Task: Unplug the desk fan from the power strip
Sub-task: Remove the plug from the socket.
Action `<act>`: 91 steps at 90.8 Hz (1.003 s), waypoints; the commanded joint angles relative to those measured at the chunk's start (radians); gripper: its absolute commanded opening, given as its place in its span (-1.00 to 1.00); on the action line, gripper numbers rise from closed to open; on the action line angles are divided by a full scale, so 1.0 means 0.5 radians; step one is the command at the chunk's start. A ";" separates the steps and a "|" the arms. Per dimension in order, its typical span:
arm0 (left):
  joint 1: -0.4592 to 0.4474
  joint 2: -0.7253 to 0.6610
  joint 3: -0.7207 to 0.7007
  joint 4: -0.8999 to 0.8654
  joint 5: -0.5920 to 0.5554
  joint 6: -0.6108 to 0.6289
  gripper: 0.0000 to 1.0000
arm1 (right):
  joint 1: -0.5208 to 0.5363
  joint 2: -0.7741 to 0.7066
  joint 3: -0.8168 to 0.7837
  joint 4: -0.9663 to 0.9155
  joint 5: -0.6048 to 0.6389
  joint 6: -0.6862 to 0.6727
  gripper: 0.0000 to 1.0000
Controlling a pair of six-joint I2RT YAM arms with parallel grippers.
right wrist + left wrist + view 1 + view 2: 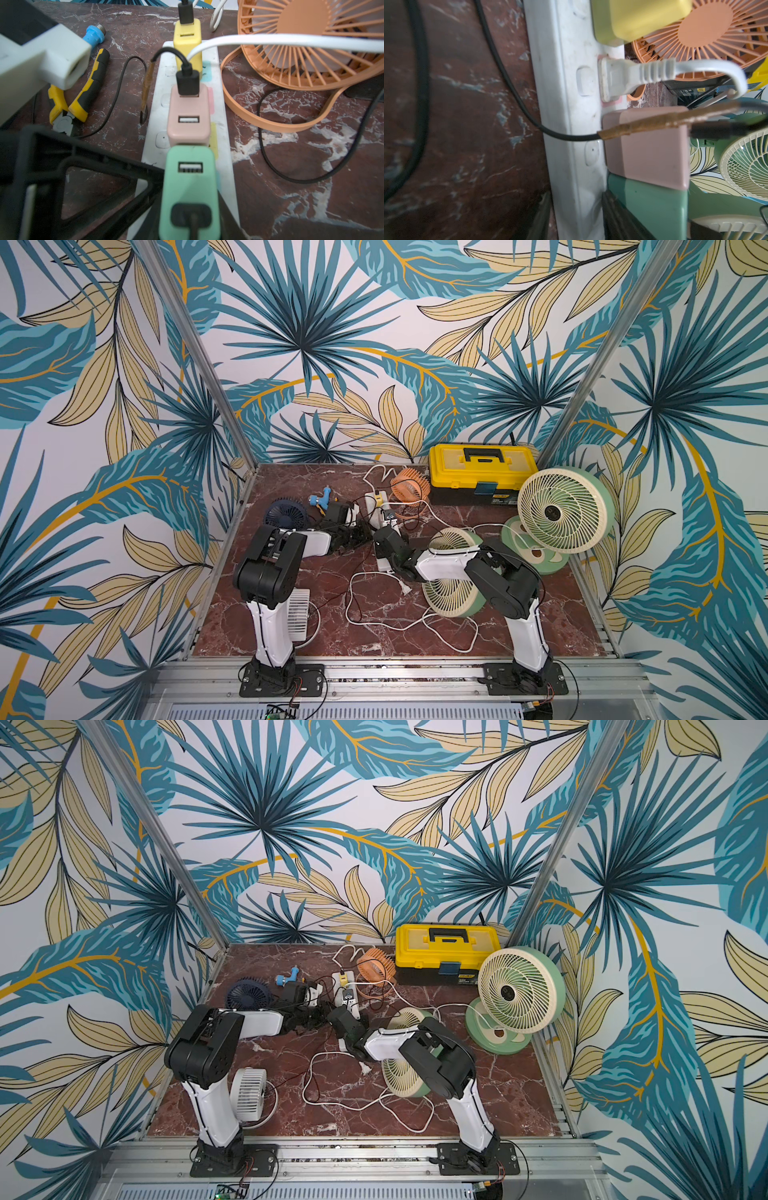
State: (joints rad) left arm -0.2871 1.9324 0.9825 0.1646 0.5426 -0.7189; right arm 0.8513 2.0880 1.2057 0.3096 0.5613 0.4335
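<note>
The white power strip (375, 512) (221, 116) lies mid-table with yellow, pink and green USB adapters and a white plug (612, 81) in its sockets. My left gripper (366, 534) (576, 207) is closing on the strip's body, one finger on each long side. My right gripper (384, 536) (190, 212) is shut on the green adapter (191, 182), which carries a black cable. Several desk fans stand around: orange (409, 489), navy (286, 512), white (299, 614), and green ones (561, 510) (453, 593). Which fan the black cable feeds I cannot tell.
A yellow toolbox (482, 472) sits at the back right. Yellow-handled pliers (83, 97) and a blue tool (322, 497) lie left of the strip. White cords (374, 620) loop over the marble table in front, and thin black cables cross near the strip.
</note>
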 commanded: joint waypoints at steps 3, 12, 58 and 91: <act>-0.010 0.082 0.049 -0.132 -0.053 0.055 -0.14 | 0.004 0.044 0.050 -0.012 0.070 -0.063 -0.76; -0.015 0.093 0.067 -0.178 -0.101 0.081 -0.19 | 0.033 0.040 0.095 -0.095 0.166 -0.109 -0.77; -0.031 0.188 0.097 -0.267 -0.203 0.161 -0.25 | 0.055 0.036 0.190 -0.158 0.108 -0.084 -0.86; -0.044 0.193 0.124 -0.360 -0.292 0.234 -0.25 | 0.023 -0.049 0.133 -0.173 0.050 -0.019 -0.86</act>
State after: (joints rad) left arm -0.2996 1.9579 1.0439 0.1017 0.5266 -0.6479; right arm 0.8669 2.1155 1.3006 0.1596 0.6422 0.3805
